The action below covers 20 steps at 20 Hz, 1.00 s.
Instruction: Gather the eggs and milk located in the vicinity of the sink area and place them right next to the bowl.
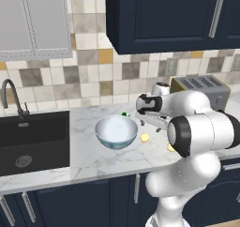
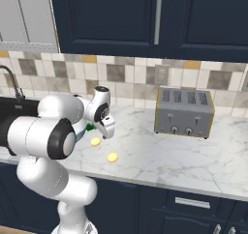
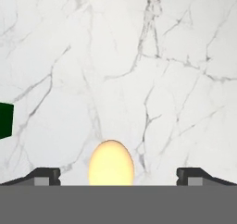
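The gripper (image 3: 118, 177) is seen spread wide above the marble counter (image 3: 176, 56), nothing grasped; one smooth yellow-orange egg (image 3: 111, 163) lies on the counter between its fingertips (image 3: 46, 176), apart from both. Two eggs are counted, the nearer egg (image 2: 112, 157) and the farther one (image 2: 96, 141), just beside the pale glossy bowl (image 1: 116, 131). One green-topped milk (image 1: 124, 114) stands behind the bowl.

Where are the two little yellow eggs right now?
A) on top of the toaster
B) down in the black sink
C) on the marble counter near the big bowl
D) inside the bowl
C: both eggs lie on the marble counter, just to the side of the bowl, not in it.
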### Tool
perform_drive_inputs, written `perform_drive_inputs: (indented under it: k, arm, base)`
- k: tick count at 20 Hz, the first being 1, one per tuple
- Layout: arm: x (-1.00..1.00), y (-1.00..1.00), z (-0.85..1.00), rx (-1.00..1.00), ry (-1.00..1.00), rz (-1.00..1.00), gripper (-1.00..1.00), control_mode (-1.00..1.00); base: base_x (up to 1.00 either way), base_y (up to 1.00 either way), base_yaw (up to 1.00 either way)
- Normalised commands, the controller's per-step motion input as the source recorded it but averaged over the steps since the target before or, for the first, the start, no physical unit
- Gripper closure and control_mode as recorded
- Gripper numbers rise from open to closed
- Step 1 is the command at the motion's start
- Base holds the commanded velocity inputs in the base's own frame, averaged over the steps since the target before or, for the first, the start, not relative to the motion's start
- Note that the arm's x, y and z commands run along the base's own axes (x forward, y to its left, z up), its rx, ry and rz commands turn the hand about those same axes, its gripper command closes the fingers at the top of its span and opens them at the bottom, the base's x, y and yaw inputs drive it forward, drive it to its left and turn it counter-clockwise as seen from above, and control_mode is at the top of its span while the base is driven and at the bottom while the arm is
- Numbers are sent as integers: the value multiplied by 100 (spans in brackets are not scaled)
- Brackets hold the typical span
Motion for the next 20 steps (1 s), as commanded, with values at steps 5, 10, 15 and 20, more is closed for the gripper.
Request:
perform_drive_inputs:
  k: [5, 10, 15, 20]
  arm:
    - [0, 9, -21, 3, 0, 3, -100, -100]
    - [0, 19, -23, 3, 2, 0, -100, -100]
    - [0, 5, -22, 0, 0, 0, -100, -100]
    - [-7, 0, -14, 0, 0, 0, -100, -100]
  base:
    - [0, 0, 0]
    - [0, 0, 0]
    - [0, 0, 0]
    - [0, 0, 0]
